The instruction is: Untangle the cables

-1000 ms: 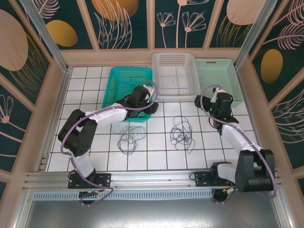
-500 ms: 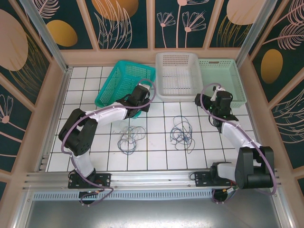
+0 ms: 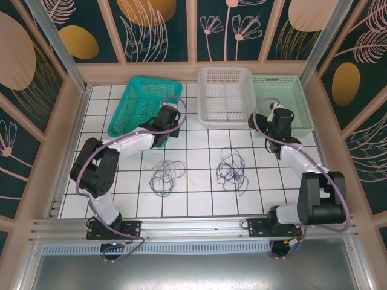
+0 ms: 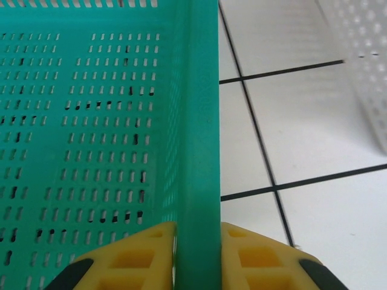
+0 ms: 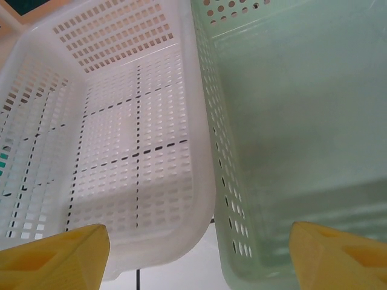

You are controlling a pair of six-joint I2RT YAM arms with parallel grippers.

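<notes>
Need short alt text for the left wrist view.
The left tool is shut on the rim of a teal basket, one yellow finger inside, one outside. White tiled table lies to the right, with a white basket corner at top right.

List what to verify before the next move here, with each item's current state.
1. Grip of the left end effector: ok, shut on the rim of the teal basket.
2. Teal basket squared with the other baskets: not ok, it sits askew.
3. Teal basket flat on the table: cannot tell.
4. Readiness of the right end effector: ok, open above where the white basket and the pale green basket meet.
5. Free access to the cables: ok, two bunches lie untouched on the table.
6. Cables separated: not ok, each bunch is overlapping loops.
</notes>
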